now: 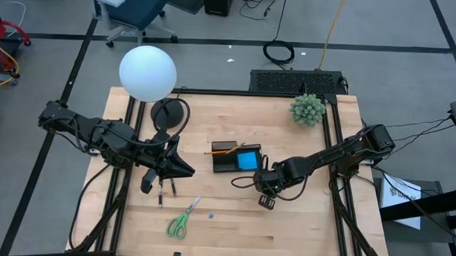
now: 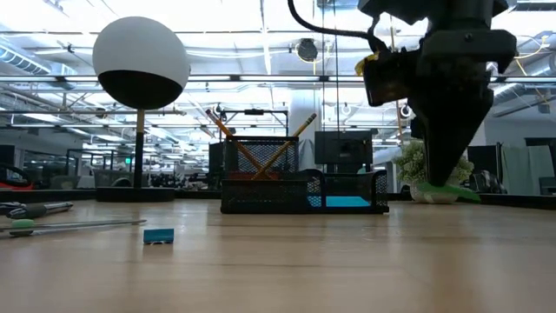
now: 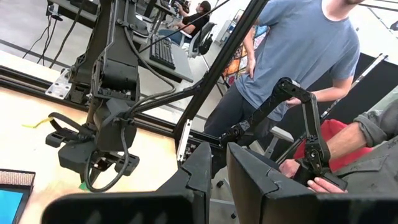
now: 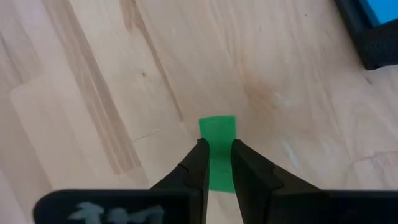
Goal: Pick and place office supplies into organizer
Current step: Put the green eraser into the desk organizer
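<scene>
Organizer (image 1: 228, 163), w/ pencils (image 1: 224, 150), blue pad (image 1: 249, 160)

Person's head (image 3: 336, 3) beyond frame edge

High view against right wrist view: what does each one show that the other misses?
Only the high view: the scissors near the front edge, the lamp, the plant ball, and the left claw left of the organizer. Only the right wrist view: a green eraser pinched in the right claw above the wood. Both: the organizer, its blue pad, the right claw and the table.
</scene>
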{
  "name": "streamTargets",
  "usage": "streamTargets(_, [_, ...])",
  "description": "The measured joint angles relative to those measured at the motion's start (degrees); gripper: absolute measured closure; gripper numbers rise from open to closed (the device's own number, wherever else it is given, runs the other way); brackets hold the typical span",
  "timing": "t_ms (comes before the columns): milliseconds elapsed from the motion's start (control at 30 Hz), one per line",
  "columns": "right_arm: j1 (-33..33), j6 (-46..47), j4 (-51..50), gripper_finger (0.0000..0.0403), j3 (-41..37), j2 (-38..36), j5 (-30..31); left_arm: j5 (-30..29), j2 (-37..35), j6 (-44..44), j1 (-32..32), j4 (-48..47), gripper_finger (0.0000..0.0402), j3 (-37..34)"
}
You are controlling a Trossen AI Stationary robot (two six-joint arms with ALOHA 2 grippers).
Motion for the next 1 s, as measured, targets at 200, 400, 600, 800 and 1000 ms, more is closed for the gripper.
streamTargets(200, [0.0, 1.24, -0.07, 0.0358, 0.02, -1.37, 0.07, 0.0, 0.0, -0.01, 0.0, 0.0, 0.0355, 0.0])
streamTargets(400, [0.0, 3.14, 3.14, 0.0358, 0.02, -3.88, 0.03, 0.0, 0.0, 0.0, 0.01, 0.0, 0.0355, 0.0])
streamTargets(600, [-0.04, 5.58, 8.55, 0.0358, 0.04, -6.32, 0.24, 0.0, 0.0, -0.01, 0.02, 0.01, 0.0355, 0.0])
streamTargets(800, [-0.19, 7.3, 19.16, 0.0358, 0.13, -7.16, 0.71, 0.0, 0.0, -0.01, 0.01, 0.02, 0.0355, 0.0])
streamTargets(1000, [-1.19, 8.34, 29.75, 0.0358, 0.11, -7.14, 2.09, 0.0, 0.0, -0.02, 0.0, 0.02, 0.0355, 0.0])
